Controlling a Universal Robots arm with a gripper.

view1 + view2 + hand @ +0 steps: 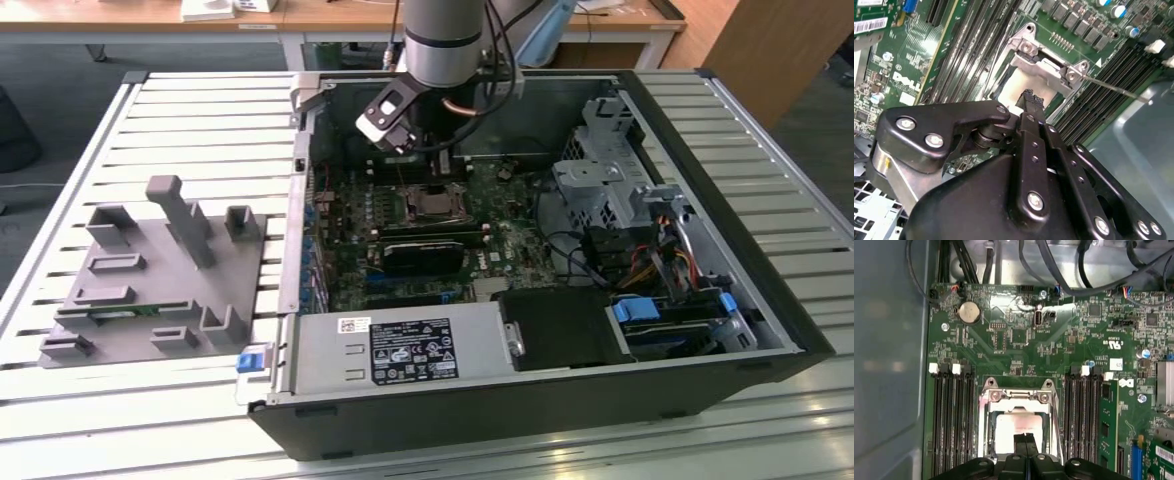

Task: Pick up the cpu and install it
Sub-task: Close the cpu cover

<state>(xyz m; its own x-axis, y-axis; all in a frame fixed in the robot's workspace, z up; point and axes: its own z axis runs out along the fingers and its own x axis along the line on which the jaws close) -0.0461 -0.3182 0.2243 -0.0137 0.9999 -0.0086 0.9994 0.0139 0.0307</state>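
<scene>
While the cpu (pixel 1004 427) lies in the socket (pixel 1018 396), tool (pixel 1025 436) pressed together, poised directly over it.

Slatted metal table (pixel 200 110), wooden desks (pixel 334 15) behind (grey floor (pixel 54 70))

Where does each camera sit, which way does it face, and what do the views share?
Exterior view: off the arm, raised, looking down into the open case; the arm shows.
First wrist view: on the wrist, looking along the shut claw at the board.
Second wrist view: on the wrist, close behind the claw, angled across the socket; the claw's linkage shows.
Both wrist views share the cpu lying in the socket at the claw's tip.
</scene>
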